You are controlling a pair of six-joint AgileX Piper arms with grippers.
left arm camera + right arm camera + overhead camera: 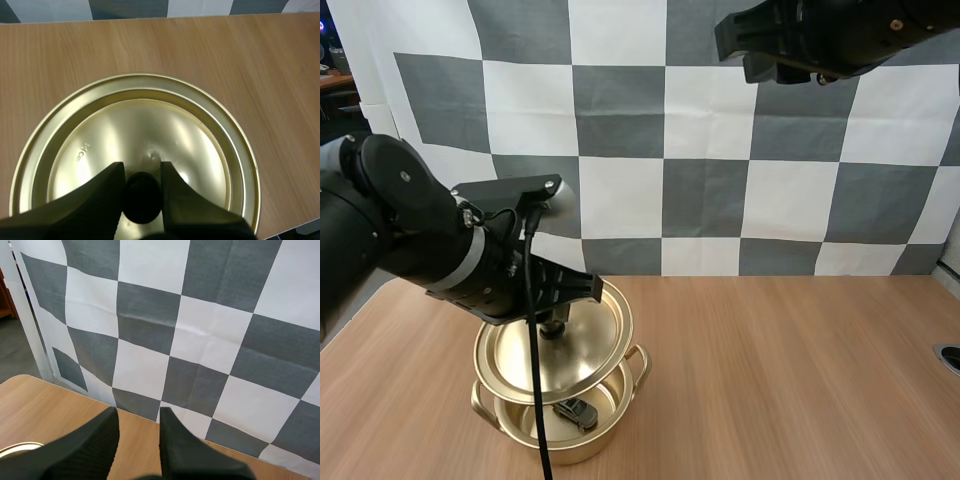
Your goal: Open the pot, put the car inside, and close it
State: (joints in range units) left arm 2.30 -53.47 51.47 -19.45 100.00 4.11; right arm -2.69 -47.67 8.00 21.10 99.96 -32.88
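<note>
Pot (582,443): gold, with two side handles. It stands on the wooden table (800,370) at the lower left of the high view, its mouth uncovered.
Car (576,411): small and dark, lying on the floor of the pot, seen under the raised lid's near edge.
Lid (592,352): gold and round, held just above the pot and tilted, its near edge lower. It overlaps the back part of the pot's mouth, and I cannot tell whether it touches the rim. In the left wrist view the lid (150,125) faces the camera, with table beyond it.
Knob (142,199): black, at the lid's centre, sitting between the two black fingers.
Left gripper (553,322): reaches in from the left of the high view. Its jaws are clamped on the knob, and in the left wrist view the left gripper (141,169) has one finger pressed to each side.
Right gripper (728,38): raised high at the upper right of the high view, well apart from pot and lid. In its own wrist view the right gripper (138,416) has its jaws apart with nothing between them.
</note>
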